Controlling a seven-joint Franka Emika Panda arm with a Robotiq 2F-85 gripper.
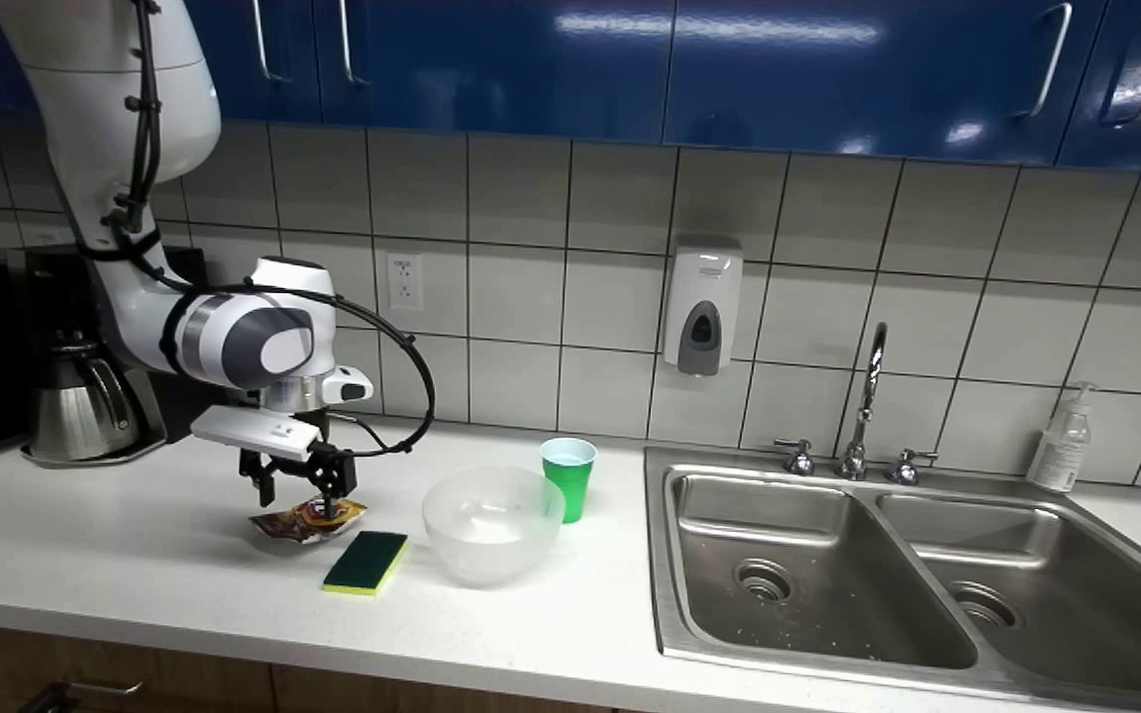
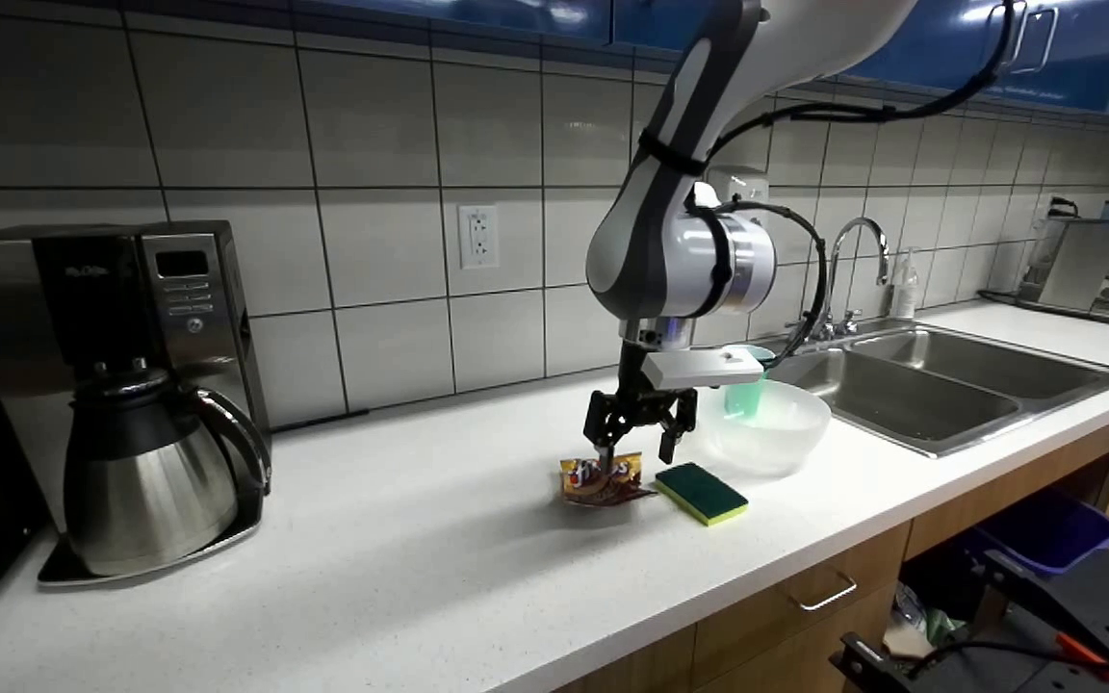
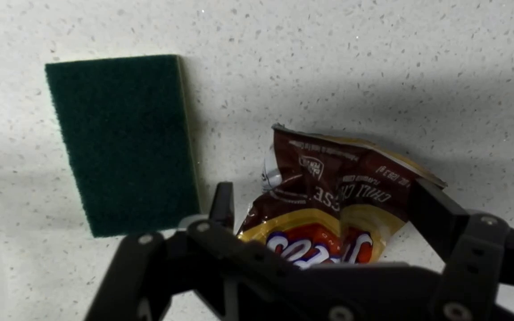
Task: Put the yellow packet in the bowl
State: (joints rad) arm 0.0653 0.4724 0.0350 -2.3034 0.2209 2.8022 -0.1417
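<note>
Looks like pre-grasp: pincer spread at yellow packet, nothing clamped; next move wants centred squeeze, then lift toward bowl.

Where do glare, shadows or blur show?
In both exterior views, glare streaks the blue cabinets; in an exterior view, soft shadow lies on the counter by the packet; in the wrist view, the packet looks sharp, the gripper somewhat soft.

You can see glossy blue cabinets catching streaks of light above a pale, dark-grouted tiled wall. Below it you have a white worktop with a steel double sink, over wood-toned drawers.
</note>
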